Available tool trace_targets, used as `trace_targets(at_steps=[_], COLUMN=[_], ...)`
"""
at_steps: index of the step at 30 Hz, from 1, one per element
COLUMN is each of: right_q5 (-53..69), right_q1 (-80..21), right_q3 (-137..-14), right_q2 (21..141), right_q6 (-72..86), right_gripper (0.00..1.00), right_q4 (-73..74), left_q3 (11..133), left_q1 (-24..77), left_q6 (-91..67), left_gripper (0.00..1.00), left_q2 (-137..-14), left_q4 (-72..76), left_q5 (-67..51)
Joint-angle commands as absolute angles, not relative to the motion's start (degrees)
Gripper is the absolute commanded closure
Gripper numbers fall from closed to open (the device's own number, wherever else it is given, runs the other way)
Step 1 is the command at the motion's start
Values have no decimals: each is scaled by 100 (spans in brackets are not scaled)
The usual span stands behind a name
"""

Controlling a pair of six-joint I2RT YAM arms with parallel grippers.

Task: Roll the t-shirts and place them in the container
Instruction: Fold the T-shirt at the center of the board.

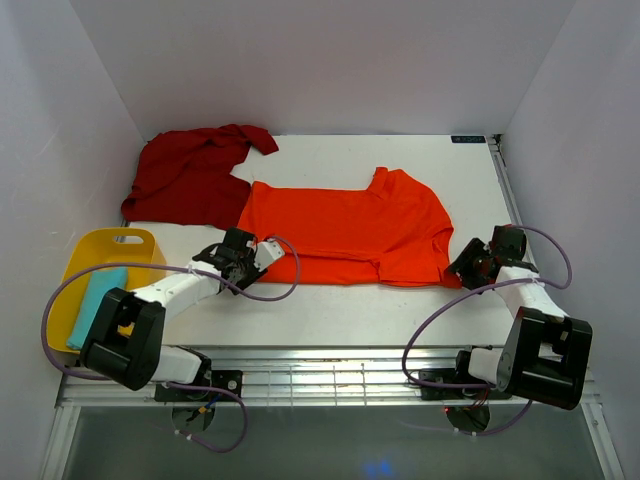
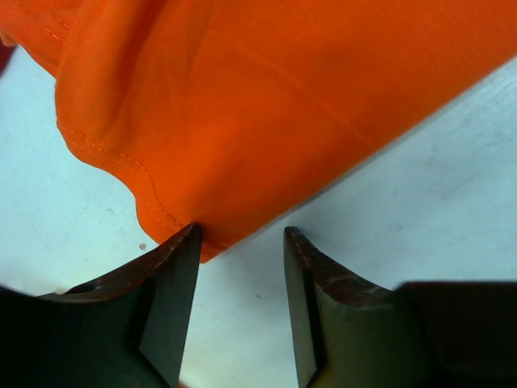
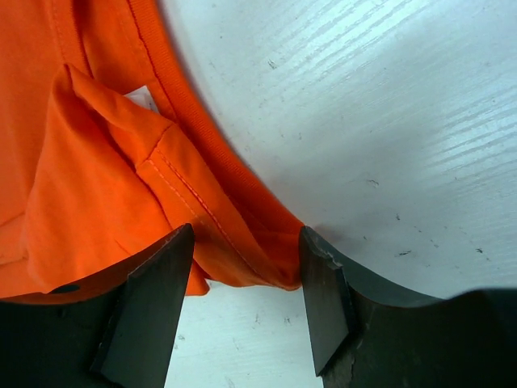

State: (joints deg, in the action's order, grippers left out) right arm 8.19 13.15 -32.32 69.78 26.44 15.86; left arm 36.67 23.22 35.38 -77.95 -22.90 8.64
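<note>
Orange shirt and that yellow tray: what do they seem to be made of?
Orange t-shirt: soft matte cloth, probably cotton knit; it wrinkles and shows stitched hems. Yellow tray: likely smooth moulded plastic, with rounded rim and cut-out handle.

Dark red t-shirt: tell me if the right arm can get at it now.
Probably not: the dark red t-shirt lies far left, across the orange t-shirt from the right arm.
</note>
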Motion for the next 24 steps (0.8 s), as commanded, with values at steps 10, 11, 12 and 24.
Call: trace_targets(at_steps=[10, 11, 12, 24], right_q5=[185, 158, 106, 527], right_q1=[1520, 1547, 1564, 1626], right_q3=[-3445, -3524, -3542, -3367], right_q2=[7224, 7225, 7207, 6988], right_q6=[2391, 2373, 2373, 2461], right_gripper=[92, 92, 92, 45], right_q4=[1450, 1476, 1503, 1775], left_q3=[3376, 3349, 3323, 3348], left_q1=[2303, 2303, 2303, 2311], left_q6=[3779, 3805, 3867, 3569], left_gripper=[100, 100, 100, 100], left_q2=[-7560, -7489, -7419, -7084], left_q4=[-1661, -1652, -1652, -2162], left_q5=[1160, 1178, 1213, 510])
